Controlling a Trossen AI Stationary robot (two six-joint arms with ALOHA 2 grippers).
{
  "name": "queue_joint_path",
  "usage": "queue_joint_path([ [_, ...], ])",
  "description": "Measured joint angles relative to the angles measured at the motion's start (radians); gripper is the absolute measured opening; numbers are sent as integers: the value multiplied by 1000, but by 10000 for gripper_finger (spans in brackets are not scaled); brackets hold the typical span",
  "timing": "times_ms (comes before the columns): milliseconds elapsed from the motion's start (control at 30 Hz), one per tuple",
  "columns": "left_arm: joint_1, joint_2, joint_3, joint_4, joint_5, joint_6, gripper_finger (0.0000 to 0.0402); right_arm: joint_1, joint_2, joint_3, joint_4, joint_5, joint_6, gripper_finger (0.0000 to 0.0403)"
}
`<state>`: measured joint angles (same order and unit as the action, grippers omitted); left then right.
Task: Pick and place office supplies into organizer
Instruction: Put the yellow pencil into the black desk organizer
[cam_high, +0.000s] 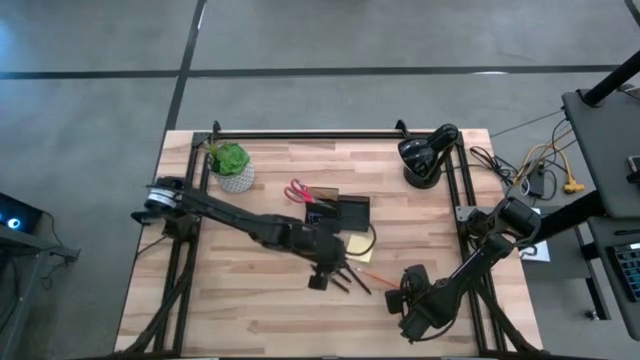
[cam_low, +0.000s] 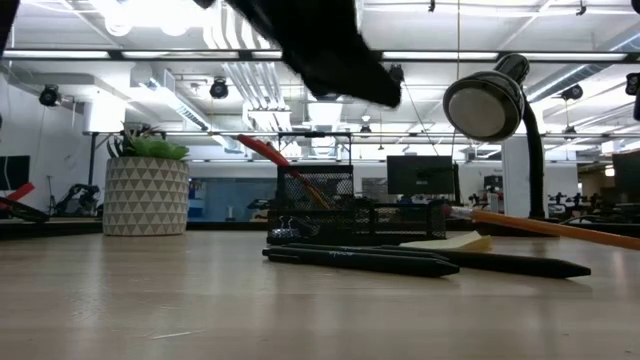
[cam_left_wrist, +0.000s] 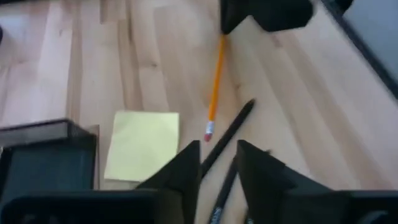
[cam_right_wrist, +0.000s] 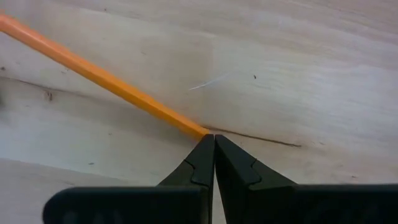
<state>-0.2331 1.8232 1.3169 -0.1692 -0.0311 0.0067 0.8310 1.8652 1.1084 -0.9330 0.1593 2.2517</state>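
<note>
Left gripper (cam_high: 337, 270) reaches mid-table, jaws apart above black pens (cam_left_wrist: 227, 134) | organizer (cam_high: 340, 212) and sticky-note pad (cam_left_wrist: 143, 144) just beside it | right gripper (cam_right_wrist: 214, 140) low at front right, jaws together at orange pencil (cam_right_wrist: 99, 74) tip | bare wood table (cam_high: 250, 310) toward front-left edge | office room behind.

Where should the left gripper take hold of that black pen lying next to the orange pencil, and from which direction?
Grip the black pen mid-barrel, coming straight down with the fingers across its width. It lies flat on the table, long and thin, clear of the orange pencil and the yellow sticky-note pad. The left gripper is open above its near end.
</note>
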Motion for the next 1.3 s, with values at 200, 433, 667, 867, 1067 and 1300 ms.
queue_joint_path([
  [200, 4, 96, 1, 138, 23, 50, 170, -1, 3, -1, 31, -8, -5, 9],
  [433, 5, 140, 25, 148, 33, 87, 194, -2, 2, 0, 44, -12, -4, 9],
  [667, 15, 145, 20, 153, 39, 86, 194, -6, -6, 68, -73, 55, -2, 9],
  [867, 27, 145, 20, 158, 48, 77, 194, -51, -71, 111, -336, 45, 2, 9],
  [1067, 27, 145, 20, 155, 50, 35, 194, -101, -164, -20, -225, -37, 1, 9],
  [1300, 29, 145, 18, 152, 52, -9, 194, -102, -275, -139, -118, -112, 8, 9],
])
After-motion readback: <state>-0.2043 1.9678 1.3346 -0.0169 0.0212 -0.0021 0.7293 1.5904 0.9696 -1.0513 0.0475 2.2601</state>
